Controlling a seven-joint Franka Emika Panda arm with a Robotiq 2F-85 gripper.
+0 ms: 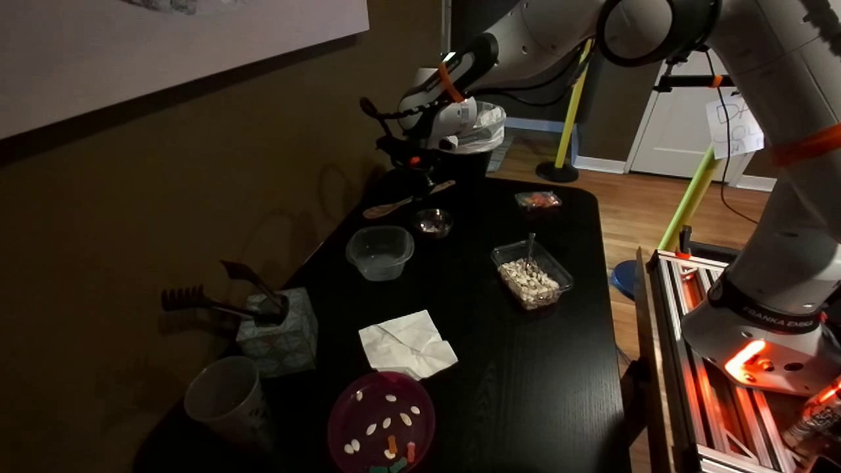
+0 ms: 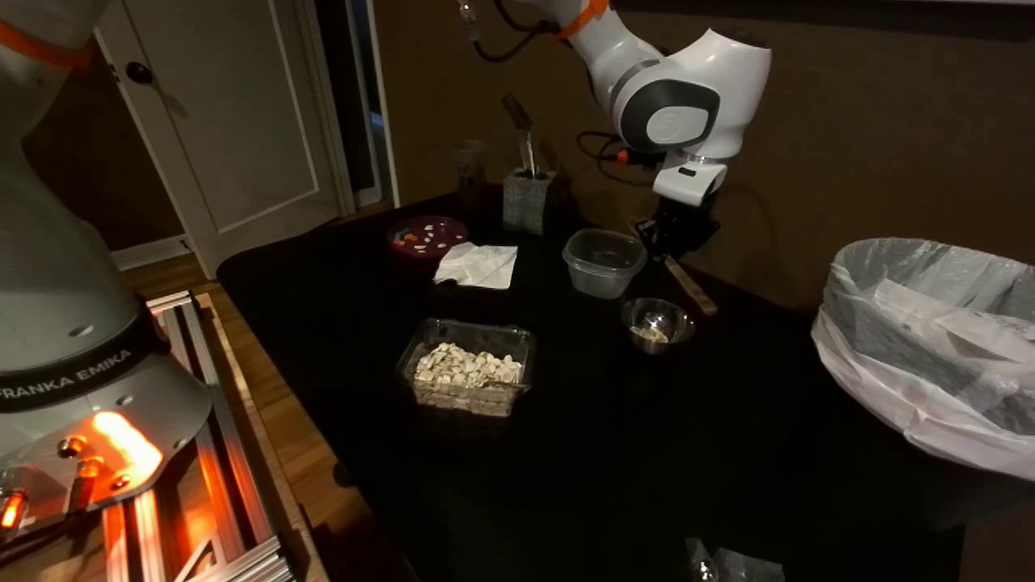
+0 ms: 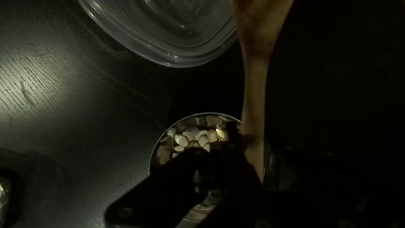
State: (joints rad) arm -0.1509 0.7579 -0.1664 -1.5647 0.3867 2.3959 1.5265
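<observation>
Drawn in narrow, the gripper holds the handle of a wooden spoon, its dark jaws standing on either side of the wood in the wrist view. It hangs near the wall, over the black bench, the spoon's broad end reaching out on one side and the handle's tip showing on the other. Whether the wood touches the bench cannot be told.

Close by stands a small shiny bowl with pale seeds inside; seen from the wrist, the handle crosses in front of its rim. Near both the bowl and the spoon's broad end sits a clear tub.

Farther out, a clear tray holds a heap of pale flakes, with a thin handle sticking up among them. A white napkin lies on the bench between the tub and a purple plate, just beside the plate's edge. On the plate are scattered white oval pieces and a few orange, pink and green ones. Along the wall, a patterned tissue box holds dark utensils, and a translucent cup stands near it. A small clear pack with reddish pieces lies toward one end of the bench, and a bag-lined bin stands beyond that end.
</observation>
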